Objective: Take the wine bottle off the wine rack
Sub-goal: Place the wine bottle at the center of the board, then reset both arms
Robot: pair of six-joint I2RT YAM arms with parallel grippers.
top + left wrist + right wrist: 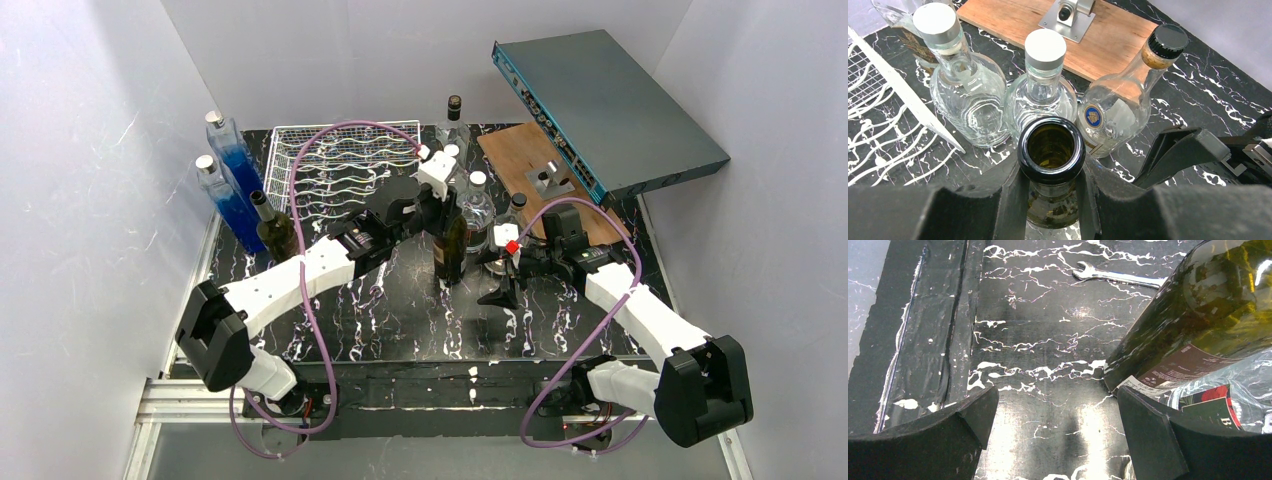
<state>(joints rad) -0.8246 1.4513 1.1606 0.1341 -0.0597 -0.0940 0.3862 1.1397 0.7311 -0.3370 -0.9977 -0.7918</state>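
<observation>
- One dark green glass wine bottle (1048, 145), clamped in the left hand (1052, 196).
- Empty right hand (1058, 412), spread wide apart.
- Three round clear glass bottles (1040, 95).
- One white wire rack (335, 165).

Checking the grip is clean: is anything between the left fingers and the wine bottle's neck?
Nothing visible. The left fingers clamp the wine bottle directly at its neck; clear bottles stand beyond it.
</observation>
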